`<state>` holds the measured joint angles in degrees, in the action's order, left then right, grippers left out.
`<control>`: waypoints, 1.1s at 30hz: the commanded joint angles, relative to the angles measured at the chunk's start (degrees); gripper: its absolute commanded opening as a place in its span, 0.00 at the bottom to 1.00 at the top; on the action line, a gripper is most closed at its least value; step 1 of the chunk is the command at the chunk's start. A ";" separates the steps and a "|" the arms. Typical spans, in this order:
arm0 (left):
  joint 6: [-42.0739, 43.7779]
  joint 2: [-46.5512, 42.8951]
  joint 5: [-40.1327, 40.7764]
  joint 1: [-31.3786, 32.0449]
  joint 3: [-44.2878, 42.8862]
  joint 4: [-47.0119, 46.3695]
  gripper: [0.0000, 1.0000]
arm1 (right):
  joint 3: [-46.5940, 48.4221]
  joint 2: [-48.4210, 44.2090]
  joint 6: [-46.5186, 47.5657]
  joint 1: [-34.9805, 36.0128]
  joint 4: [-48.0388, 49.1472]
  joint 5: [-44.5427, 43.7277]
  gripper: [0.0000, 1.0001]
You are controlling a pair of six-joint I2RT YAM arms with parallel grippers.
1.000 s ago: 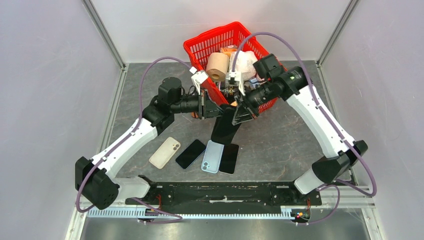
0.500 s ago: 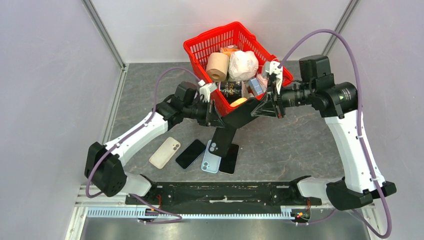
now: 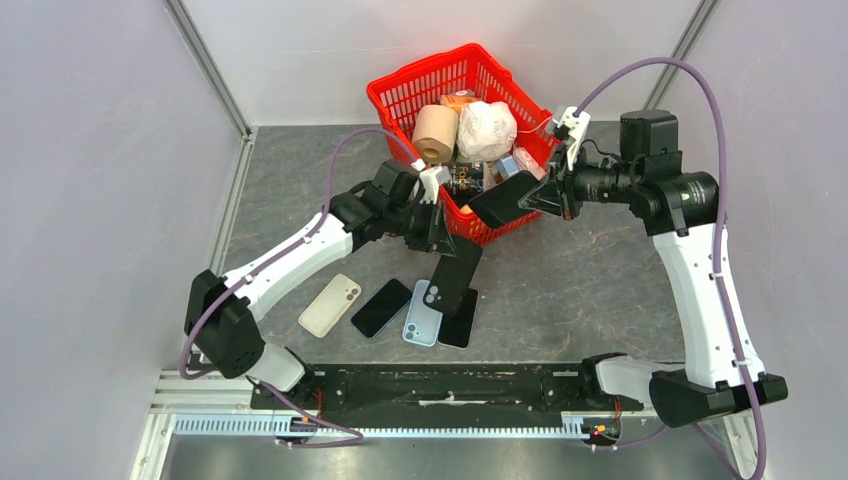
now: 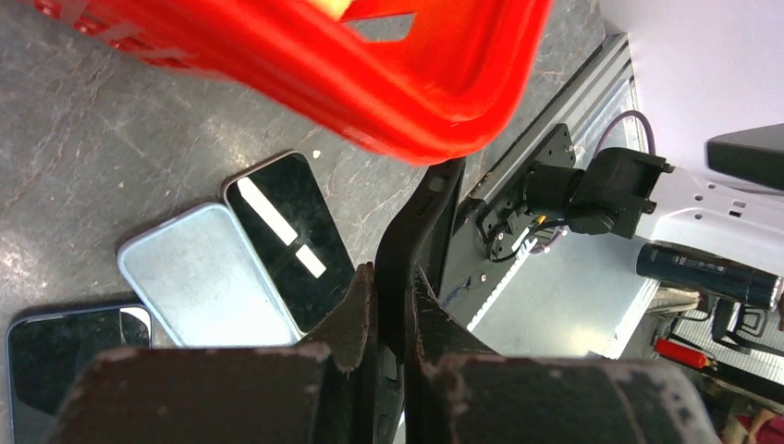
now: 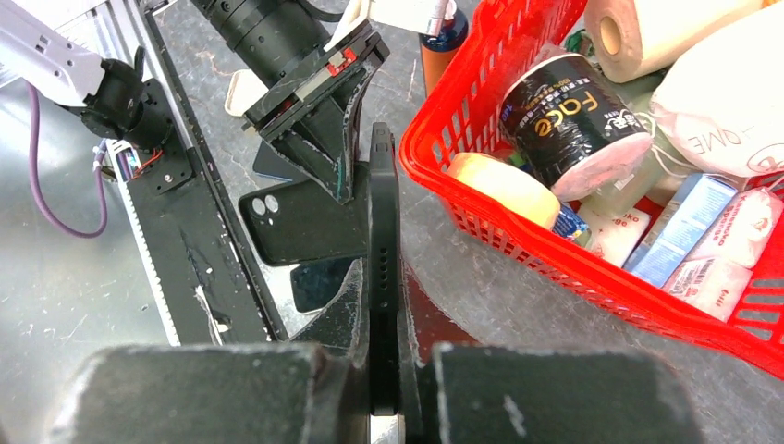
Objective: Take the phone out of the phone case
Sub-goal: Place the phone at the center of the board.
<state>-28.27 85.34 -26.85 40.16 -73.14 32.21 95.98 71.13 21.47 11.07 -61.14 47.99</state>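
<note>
The left gripper [image 4: 393, 314] is pressed together on one end of the black phone case [image 3: 455, 280], which hangs down beyond its fingers; in the left wrist view the case looks hollow, so the phone appears to be out. Directly under that gripper two loose phones [image 3: 381, 307] and two empty cases lie side by side on the table [image 3: 300, 180], with the case's far end close over them; setting it down well calls for a bare patch to one side. Between the two grippers juts the near corner of the red basket [image 3: 400, 105]; neither arm should swing across it. The right gripper [image 5: 384, 305] pinches the black phone [image 5: 382, 185] edge-on, aloft beside the basket's wall and well apart from the case; a firm grip matters while lowering.
</note>
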 commanded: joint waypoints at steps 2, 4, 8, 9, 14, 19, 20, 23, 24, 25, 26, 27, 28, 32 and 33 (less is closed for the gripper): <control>-2.20 -0.07 0.58 3.74 -1.49 -5.81 0.02 | -2.59 -4.12 -3.34 -1.20 7.02 0.54 0.00; -2.65 -0.57 0.08 4.35 0.21 -7.42 0.02 | -3.78 -4.85 -2.94 -1.49 5.90 0.76 0.00; 2.15 -2.05 0.38 4.40 2.47 -7.62 0.02 | -7.79 -7.12 -2.07 -2.28 3.86 1.95 0.00; 4.18 -2.51 0.04 4.40 3.18 -7.68 0.02 | -8.86 -7.72 -1.15 -2.64 2.67 2.25 0.00; 13.15 -6.43 -3.21 4.31 7.56 -8.22 0.02 | -10.03 -6.51 9.53 -3.02 -11.84 4.29 0.00; 20.63 -11.03 -5.12 3.33 11.44 -5.75 0.02 | -16.33 -5.26 17.67 -3.49 -18.96 2.47 0.00; 21.29 -12.03 -5.23 3.00 11.94 -5.46 0.02 | -17.81 -4.64 19.44 -3.75 -19.73 2.82 0.00; 23.94 -13.91 -6.30 2.22 12.49 -4.21 0.02 | -22.95 -1.72 24.00 -3.88 -21.63 4.66 0.00; 24.79 -14.40 -6.61 2.00 12.50 -3.92 0.02 | -24.57 -0.48 25.29 -3.93 -21.86 5.10 0.00; 25.35 -14.83 -6.77 1.78 12.50 -3.75 0.02 | -25.71 0.67 26.97 -4.03 -22.04 5.33 0.00; 25.54 -15.13 -6.68 1.36 12.50 -3.73 0.02 | -26.96 1.98 28.32 -4.23 -22.02 5.29 0.00; 25.50 -15.44 -6.71 0.93 12.50 -3.87 0.02 | -27.79 3.38 29.87 -4.53 -22.05 5.09 0.00; 25.38 -15.55 -6.89 0.42 12.52 -3.97 0.02 | -28.64 4.94 31.61 -4.94 -22.67 4.74 0.00; 24.86 -16.13 -7.67 -0.82 12.80 -4.17 0.02 | -29.10 12.75 44.16 -8.95 -30.19 2.59 0.00; 24.76 -16.29 -7.90 -1.00 12.93 -4.17 0.02 | -28.80 15.40 47.70 -10.34 -33.14 1.95 0.00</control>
<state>-6.11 70.81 -32.21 40.16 -60.55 28.71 66.50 80.90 53.89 4.82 -84.05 49.21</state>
